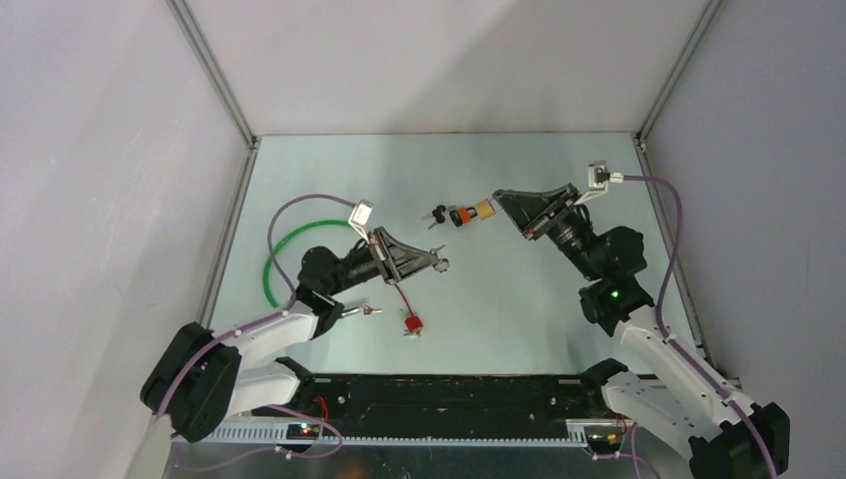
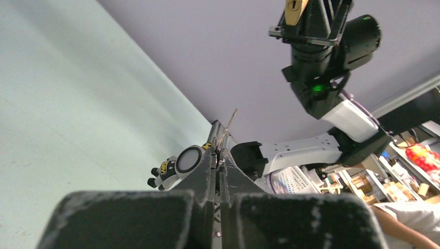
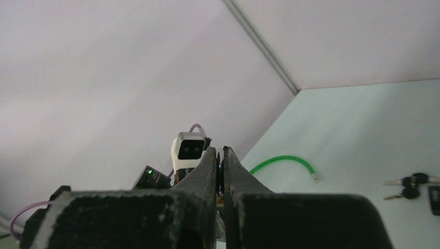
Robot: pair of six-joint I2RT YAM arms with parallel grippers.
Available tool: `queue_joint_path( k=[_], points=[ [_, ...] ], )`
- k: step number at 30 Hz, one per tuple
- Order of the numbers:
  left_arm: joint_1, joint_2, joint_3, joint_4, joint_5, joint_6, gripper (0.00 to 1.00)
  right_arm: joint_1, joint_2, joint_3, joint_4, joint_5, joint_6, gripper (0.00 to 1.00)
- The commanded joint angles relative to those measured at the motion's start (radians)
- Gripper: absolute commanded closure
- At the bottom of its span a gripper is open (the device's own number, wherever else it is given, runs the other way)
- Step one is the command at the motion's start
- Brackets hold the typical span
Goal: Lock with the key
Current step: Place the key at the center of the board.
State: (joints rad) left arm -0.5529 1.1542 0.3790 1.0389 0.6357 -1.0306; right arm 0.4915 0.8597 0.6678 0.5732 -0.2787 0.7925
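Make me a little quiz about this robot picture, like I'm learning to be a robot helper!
1. Pick one: what colour is the cable lying on the table? A red, B green, C blue.
2. True or false: the left gripper has its jaws shut on a thin key.
3. Fill the gap: the right gripper holds a brass ____.
Key: 1 B. 2 true. 3 padlock.
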Motion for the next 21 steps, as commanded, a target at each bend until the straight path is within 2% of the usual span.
queue_joint_path(
  k=[1, 5, 9, 17, 19, 21],
  points=[
    [-0.004, 0.06, 0.041, -0.067, -0.049, 0.075, 1.0, -0.085, -0.019, 0.047, -0.123, -0.022, -0.023, 1.0],
    [-0.072, 0.254, 0.169, -0.103, -0.082, 0.082, 1.0, -0.167, 0.011, 0.046, -0.363, -0.039, -0.118, 1.0],
    [-0.137, 0.488, 0.329, -0.108, -0.116, 0.052, 1.0, -0.231, 0.038, 0.005, -0.502, -0.02, -0.194, 1.0],
    [-0.282, 0.809, 0.55, -0.152, -0.242, -0.015, 1.0, -0.33, 0.151, -0.111, -0.485, -0.047, -0.201, 1.0],
    [-0.31, 0.874, 0.597, -0.209, -0.301, -0.02, 0.97, -0.338, 0.215, -0.114, -0.458, -0.036, -0.198, 1.0],
    [-0.316, 0.898, 0.61, -0.234, -0.333, -0.027, 0.88, -0.341, 0.263, -0.114, -0.436, -0.026, -0.189, 0.98]
  ],
)
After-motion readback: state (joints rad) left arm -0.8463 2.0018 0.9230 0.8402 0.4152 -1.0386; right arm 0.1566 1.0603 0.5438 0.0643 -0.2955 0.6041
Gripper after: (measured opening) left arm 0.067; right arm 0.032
